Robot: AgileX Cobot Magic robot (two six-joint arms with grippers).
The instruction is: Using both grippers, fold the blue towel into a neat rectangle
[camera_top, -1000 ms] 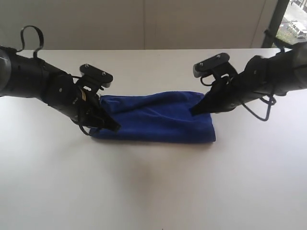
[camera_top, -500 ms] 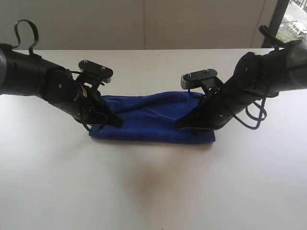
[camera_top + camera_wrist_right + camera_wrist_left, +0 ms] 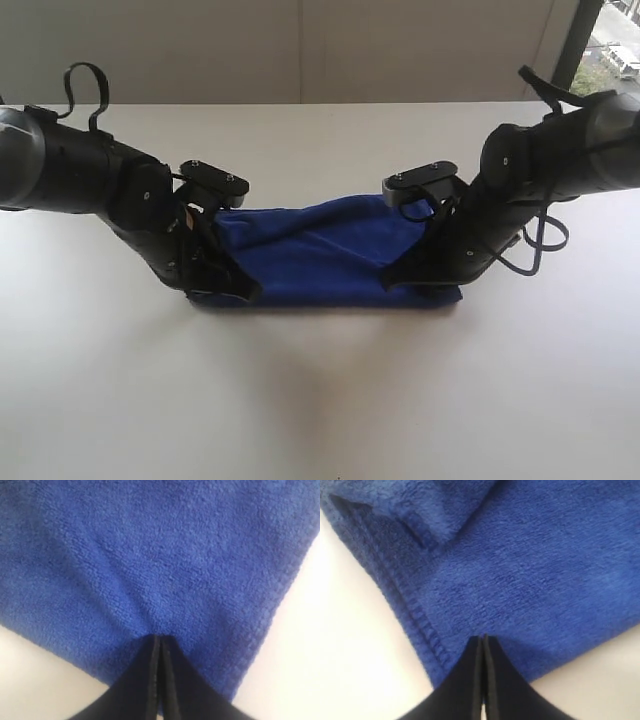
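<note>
Exterior view: blue towel point(image 3: 320, 255) lies on the white desk point(image 3: 320, 400), about mid-desk, folded to a long narrow band running left-right btwn the two arms.
Towel shape: near long edge fairly straight; far long edge wavy, not flat.
Left pincer point(image 3: 245, 290): down at the towel's left end, by the near corner; fingers together, tip on the fabric.
Right pincer point(image 3: 390, 283): down at the towel's right end, near the front edge; fingers together, tip on the fabric.
Arms: both black and angled down and inward toward the towel; a cable loop stands up on each.
Left wrist view: pincer point(image 3: 483, 637) fingers closed to a thin seam, tip pressed on the towel point(image 3: 535, 570) just beside its stitched hem; a second layer w/ its own hem lies folded over at the far corner; bare desk point(image 3: 355, 655) on both sides of the corner.
Right wrist view: pincer point(image 3: 159, 637) fingers closed to a thin seam, tip on the towel point(image 3: 150, 555) close to a corner; the pile is nubby here; desk point(image 3: 40, 680) shows either side.
Grip: can't tell whether either pincer has fabric nipped or only presses on top.
Background: pale wall behind the desk, window strip at upper right.
</note>
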